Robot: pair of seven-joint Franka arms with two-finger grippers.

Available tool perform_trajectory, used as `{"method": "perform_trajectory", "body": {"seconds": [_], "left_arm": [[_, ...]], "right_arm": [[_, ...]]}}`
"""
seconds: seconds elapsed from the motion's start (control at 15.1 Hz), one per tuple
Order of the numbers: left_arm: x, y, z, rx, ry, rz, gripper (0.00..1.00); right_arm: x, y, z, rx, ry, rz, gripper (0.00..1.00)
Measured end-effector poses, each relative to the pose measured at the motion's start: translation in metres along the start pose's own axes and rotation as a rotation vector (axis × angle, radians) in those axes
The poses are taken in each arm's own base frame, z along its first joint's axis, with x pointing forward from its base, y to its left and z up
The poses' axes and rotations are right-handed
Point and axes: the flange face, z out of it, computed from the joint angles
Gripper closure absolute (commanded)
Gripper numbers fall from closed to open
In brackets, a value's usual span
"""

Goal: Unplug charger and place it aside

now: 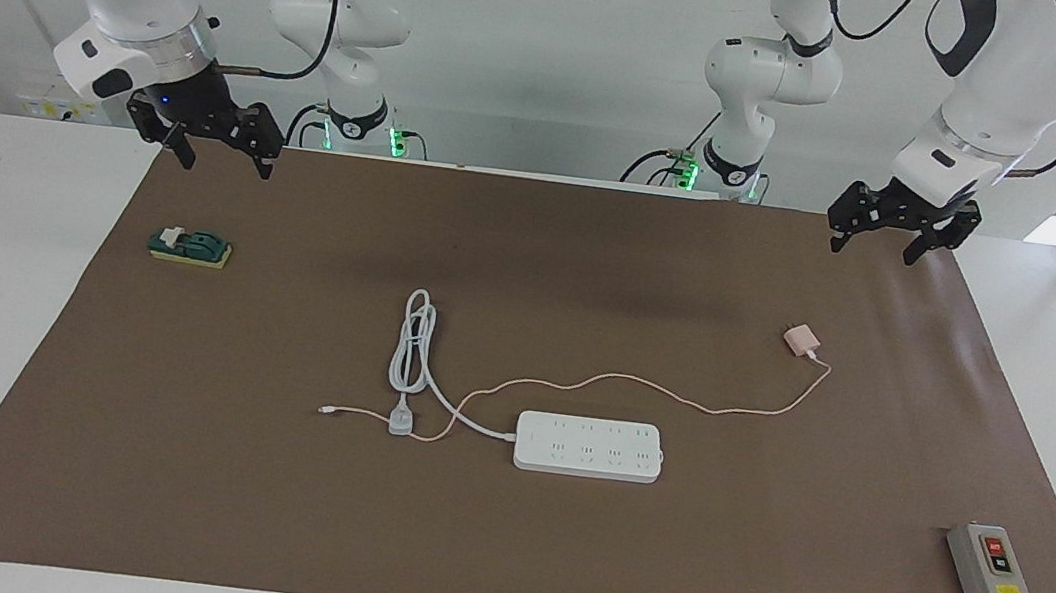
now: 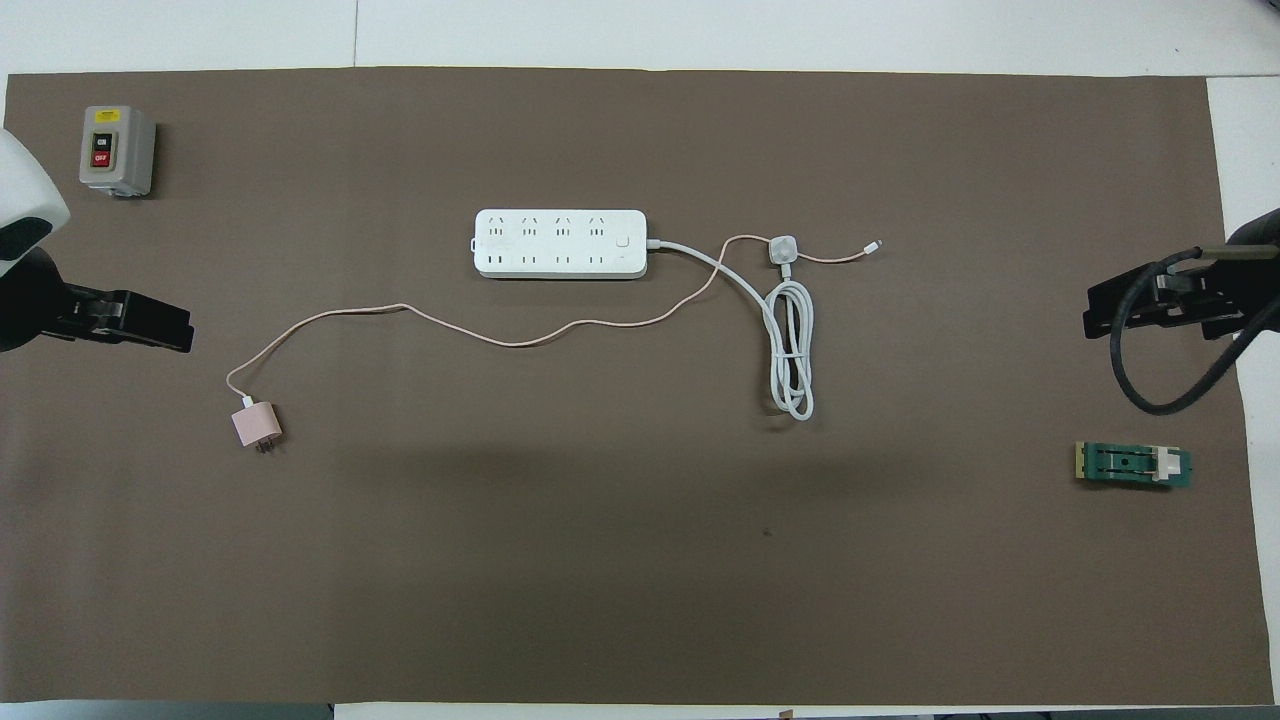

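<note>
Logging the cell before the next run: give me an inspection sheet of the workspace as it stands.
Surface: brown mat on a white table.
Job's things: charger lies unplugged on the mat, toward the left arm's end, apart from the power strip.
Clutter: grey switch box; green switch.
Grippers: left gripper and right gripper open, raised over the mat's left and right ends, waiting.
Cables: pink cable trails past the strip; white cord coiled, its plug loose.
Surroundings: more robot arms behind the table, a window at the side.
</note>
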Motion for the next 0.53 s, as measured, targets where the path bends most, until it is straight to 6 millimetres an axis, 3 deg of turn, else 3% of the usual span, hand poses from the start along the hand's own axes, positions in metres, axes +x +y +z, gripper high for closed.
{"method": "perform_trajectory", "body": {"seconds": [0.53], "left_arm": [[-0.0048,0.0,-0.0041,-0.002,-0.003,-0.005,0.0]], "right_arm": [[0.0,0.0,0.0,0.0,0.0,0.0,0.0]]}}
